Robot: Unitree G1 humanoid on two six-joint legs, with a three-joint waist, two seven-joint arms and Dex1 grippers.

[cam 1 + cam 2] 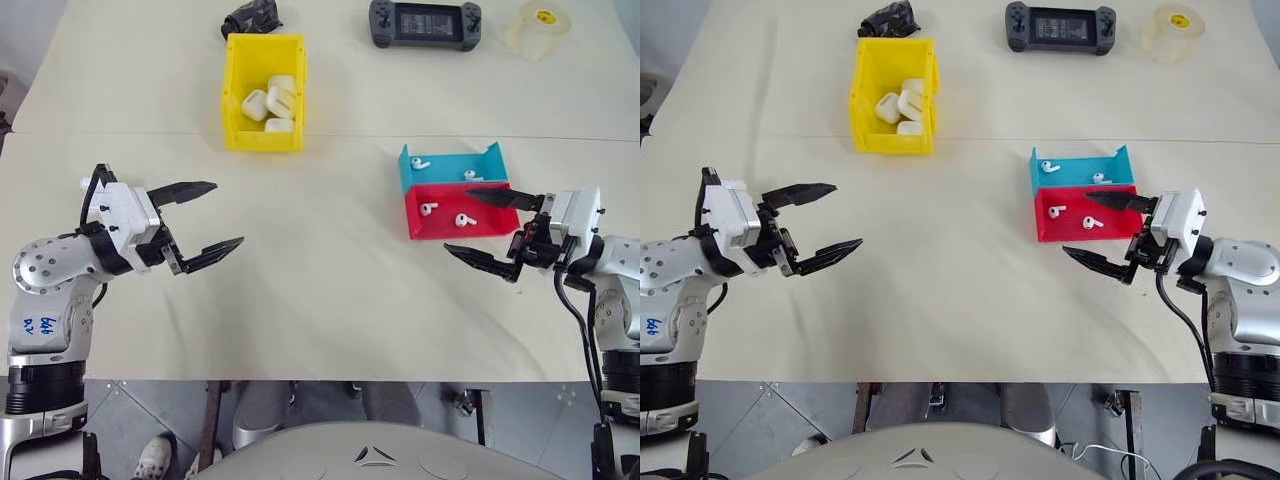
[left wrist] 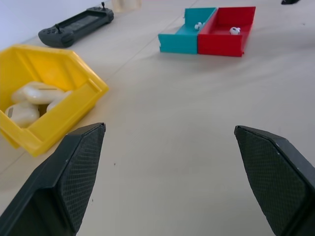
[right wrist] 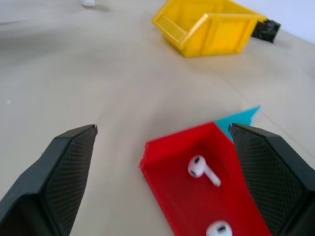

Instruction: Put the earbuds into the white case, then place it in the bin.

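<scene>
Both black two-fingered end effectors hover low over the left and right sides of the pale beige surface, the left end effector (image 1: 200, 222) at about 9 o'clock and the right end effector (image 1: 492, 227) at about 3 o'clock, each with its fingers spread wide and holding nothing. Just beyond the right one sit a low red plastic tray (image 1: 448, 228) and, touching it on the far side, a low teal plastic tray (image 1: 492, 160); each carries two tiny glossy white earbuds (image 1: 429, 209). Up at about 11 o'clock stands the bright yellow open-top plastic bin (image 1: 236, 100), with several small rounded white cases (image 1: 256, 104) already lying inside it. A black handheld game console (image 1: 424, 22) lies at 1 o'clock, well apart. Likely risks ahead: the earbuds are small and slick, so wide fingers may flick one out of the tray or nudge the light trays aside, and reaching into the tall-walled bin could tip it or catch the wrong case.
</scene>
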